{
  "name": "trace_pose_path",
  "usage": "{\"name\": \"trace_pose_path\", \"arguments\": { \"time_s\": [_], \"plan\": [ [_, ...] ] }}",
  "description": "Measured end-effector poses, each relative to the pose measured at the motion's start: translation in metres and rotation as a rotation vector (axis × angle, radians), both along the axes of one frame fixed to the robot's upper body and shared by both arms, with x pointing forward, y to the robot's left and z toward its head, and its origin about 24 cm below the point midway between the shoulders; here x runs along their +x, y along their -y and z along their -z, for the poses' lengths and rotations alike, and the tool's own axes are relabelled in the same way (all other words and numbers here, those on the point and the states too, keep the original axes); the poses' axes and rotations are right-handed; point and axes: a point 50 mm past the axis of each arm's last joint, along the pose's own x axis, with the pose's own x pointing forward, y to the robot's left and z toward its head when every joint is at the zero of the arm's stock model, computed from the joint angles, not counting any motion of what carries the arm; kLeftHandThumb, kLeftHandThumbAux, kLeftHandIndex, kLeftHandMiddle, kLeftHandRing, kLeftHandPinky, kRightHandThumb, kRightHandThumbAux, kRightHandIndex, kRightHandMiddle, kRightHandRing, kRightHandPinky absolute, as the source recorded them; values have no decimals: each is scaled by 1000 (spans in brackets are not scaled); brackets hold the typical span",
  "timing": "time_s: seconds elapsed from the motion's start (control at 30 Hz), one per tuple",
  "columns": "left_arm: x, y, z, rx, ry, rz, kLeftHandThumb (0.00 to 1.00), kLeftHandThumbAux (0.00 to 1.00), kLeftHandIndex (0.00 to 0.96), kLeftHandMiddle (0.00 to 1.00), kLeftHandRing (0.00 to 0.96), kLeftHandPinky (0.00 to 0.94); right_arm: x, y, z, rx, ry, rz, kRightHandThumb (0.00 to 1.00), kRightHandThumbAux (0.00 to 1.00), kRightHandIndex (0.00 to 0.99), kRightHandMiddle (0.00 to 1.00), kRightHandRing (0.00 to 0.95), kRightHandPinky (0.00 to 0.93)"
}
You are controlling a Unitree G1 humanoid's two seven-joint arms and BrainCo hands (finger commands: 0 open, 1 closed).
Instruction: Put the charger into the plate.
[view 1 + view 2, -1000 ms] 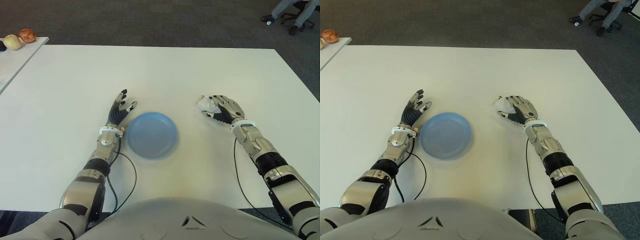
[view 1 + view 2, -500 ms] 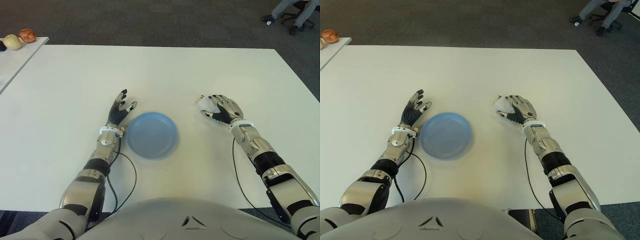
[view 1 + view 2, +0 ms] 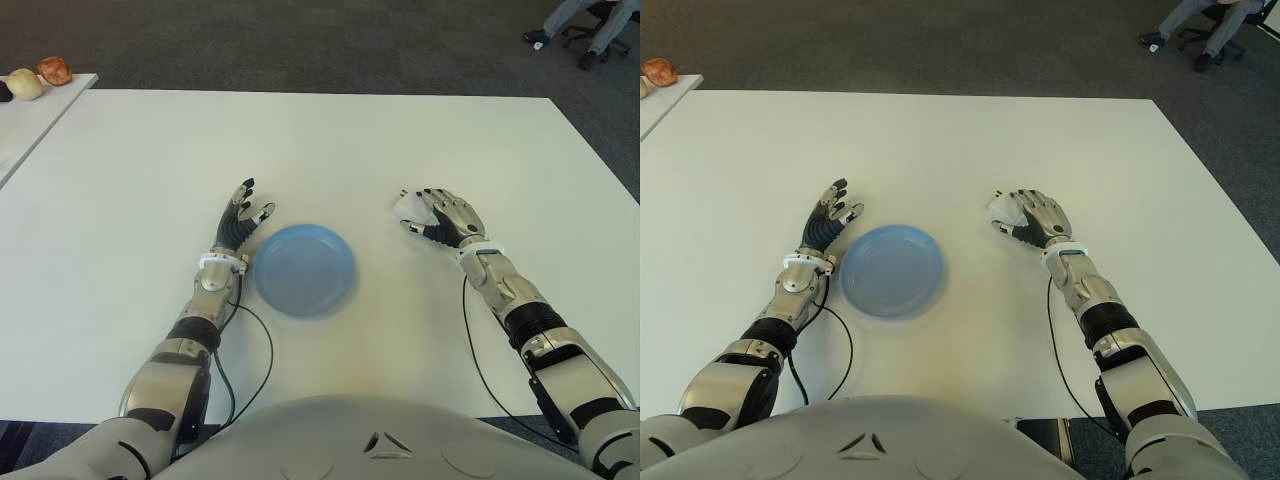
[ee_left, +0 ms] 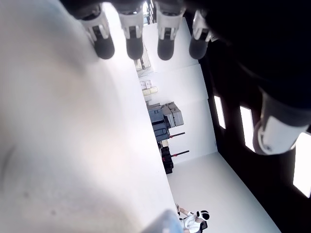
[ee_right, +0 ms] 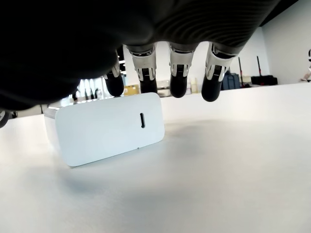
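A small white charger [image 5: 109, 127] lies flat on the white table [image 3: 330, 140], to the right of the empty blue plate [image 3: 303, 270]. My right hand [image 3: 438, 217] arches over the charger [image 3: 407, 208] from its right side. Its fingertips [image 5: 178, 90] hang just past the charger's top edge and do not clamp it. A stretch of bare table separates charger and plate. My left hand [image 3: 243, 216] shows beside the plate's left rim with fingers spread, holding nothing.
A side table [image 3: 30, 110] at the far left carries a pale fruit [image 3: 25, 84] and a reddish one [image 3: 54, 70]. A seated person's legs and an office chair [image 3: 590, 25] show at the far right on dark carpet. Thin cables trail from both wrists.
My right hand and forearm have crept slightly forward and leftward over the charger. The charger, the plate and my left hand have stayed put.
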Motion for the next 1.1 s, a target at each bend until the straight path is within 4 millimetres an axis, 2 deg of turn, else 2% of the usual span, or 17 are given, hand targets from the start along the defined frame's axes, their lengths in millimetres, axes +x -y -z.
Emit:
{"name": "trace_pose_path", "arguments": {
  "time_s": [0.43, 1.1],
  "plan": [
    [0, 0, 0, 1, 0, 1, 0, 554, 0, 10, 11, 20, 2, -4, -5, 27, 75, -25, 264, 115, 0, 0, 0, 0],
    [0, 1, 0, 8, 1, -1, 0, 550, 0, 18, 16, 25, 6, -8, -10, 41, 96, -33, 265, 114, 0, 0, 0, 0]
  ]
}}
